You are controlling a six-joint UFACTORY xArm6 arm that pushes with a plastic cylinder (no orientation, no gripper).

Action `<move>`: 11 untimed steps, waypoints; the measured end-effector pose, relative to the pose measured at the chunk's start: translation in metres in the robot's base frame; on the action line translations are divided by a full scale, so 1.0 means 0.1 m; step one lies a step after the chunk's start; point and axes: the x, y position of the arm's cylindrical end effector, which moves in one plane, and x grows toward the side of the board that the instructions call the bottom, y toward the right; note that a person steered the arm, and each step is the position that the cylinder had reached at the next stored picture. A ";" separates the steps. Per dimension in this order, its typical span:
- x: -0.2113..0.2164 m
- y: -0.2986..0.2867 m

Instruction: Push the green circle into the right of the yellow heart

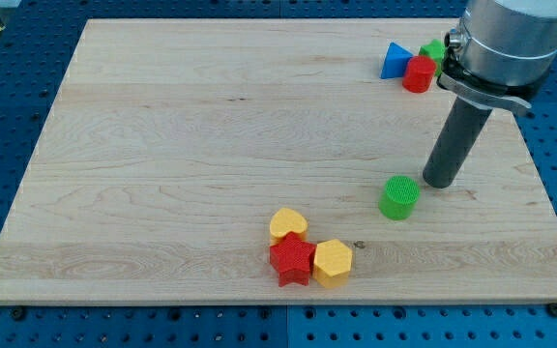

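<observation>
The green circle [398, 197] lies on the wooden board, right of centre and low in the view. The yellow heart [287, 224] lies to its lower left, touching a red star [292, 261]. A yellow hexagon [333, 263] sits right of the star. My tip [439, 182] rests on the board just to the right of and slightly above the green circle, very close to it; contact cannot be told.
A blue triangle [394, 61], a red block [419, 73] and a green block [433, 51] cluster at the view's top right, partly behind the arm. The board's right edge [547, 193] is well to the right of my tip.
</observation>
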 end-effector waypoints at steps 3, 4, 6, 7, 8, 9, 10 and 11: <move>0.19 -0.51; 0.22 -0.75; 0.23 -0.84; 0.23 -0.85; 0.24 -0.91; 0.34 -1.10; 0.42 -1.19; -0.13 -1.19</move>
